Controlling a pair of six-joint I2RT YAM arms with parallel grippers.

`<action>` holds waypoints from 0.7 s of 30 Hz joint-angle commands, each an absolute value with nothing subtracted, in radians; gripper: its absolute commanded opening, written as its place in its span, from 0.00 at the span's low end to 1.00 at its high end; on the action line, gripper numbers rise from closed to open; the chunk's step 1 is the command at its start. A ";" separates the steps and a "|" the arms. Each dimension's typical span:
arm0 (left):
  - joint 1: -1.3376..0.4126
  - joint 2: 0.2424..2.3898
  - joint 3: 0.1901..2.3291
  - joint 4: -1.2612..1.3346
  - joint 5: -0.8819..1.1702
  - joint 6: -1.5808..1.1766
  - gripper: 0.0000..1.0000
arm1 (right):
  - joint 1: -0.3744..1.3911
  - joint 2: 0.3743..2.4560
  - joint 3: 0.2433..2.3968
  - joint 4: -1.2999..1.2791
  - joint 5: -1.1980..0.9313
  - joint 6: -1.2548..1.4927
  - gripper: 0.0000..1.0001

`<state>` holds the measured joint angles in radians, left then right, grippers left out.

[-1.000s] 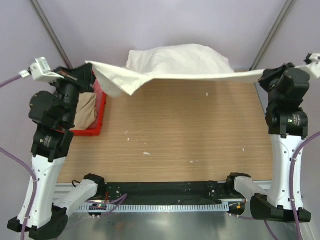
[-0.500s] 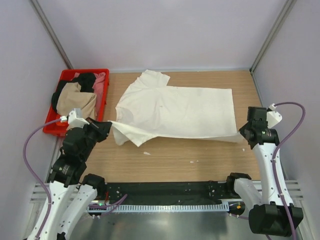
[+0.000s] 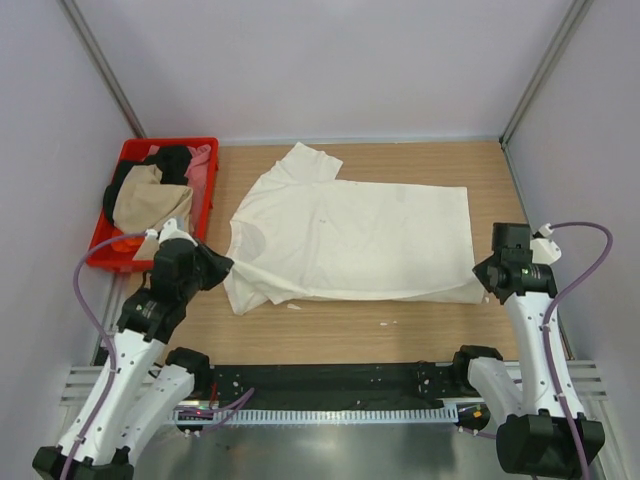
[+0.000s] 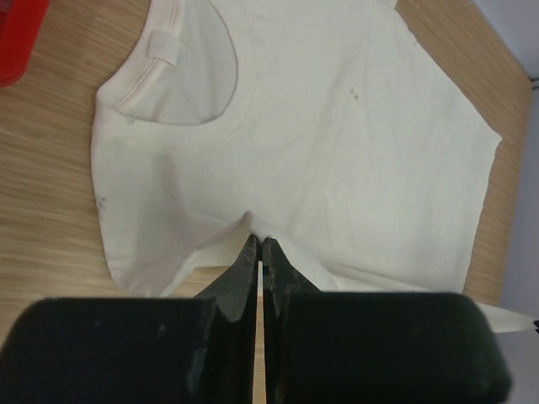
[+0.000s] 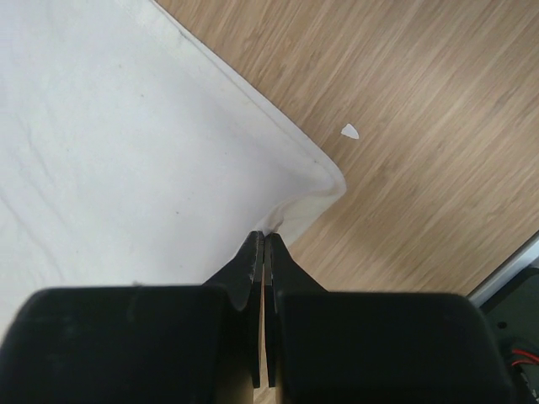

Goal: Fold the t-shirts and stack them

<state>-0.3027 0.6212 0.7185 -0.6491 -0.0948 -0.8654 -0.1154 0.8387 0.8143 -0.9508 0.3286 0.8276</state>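
The cream t-shirt (image 3: pixel 350 235) lay partly on the table, its near edge held up, first fold not yet made.

It was on the counter (image 3: pixel 400 320) just right of the red crate (image 3: pixel 204 148), with its neck toward the crate. The left pincer (image 4: pixel 259 246) was shut on cloth near the neck. The right pincer (image 5: pixel 264 237) was shut on the hem corner far from the crate. Next, I think, both must lower it, let go and grab one side to fold it.

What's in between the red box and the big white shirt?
A narrow strip of bare wooden table lies between the red crate and the cream t-shirt. The top view shows it.
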 commanded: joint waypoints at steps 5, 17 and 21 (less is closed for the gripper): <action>-0.299 0.811 0.810 -0.611 -0.127 -0.809 0.00 | -0.121 0.891 0.767 -0.807 0.311 0.854 0.01; -0.298 1.187 1.074 -0.609 -0.196 -0.667 0.00 | -0.121 1.074 0.761 -0.664 0.334 0.789 0.01; -0.298 1.281 1.137 -0.604 -0.205 -0.635 0.00 | -0.121 1.094 0.772 -0.629 0.351 0.735 0.01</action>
<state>-0.3023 1.2327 1.0847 -0.6312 -0.1661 -0.6907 -0.1154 1.0927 0.7410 -0.7021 0.3130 0.7883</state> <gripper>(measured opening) 0.005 0.026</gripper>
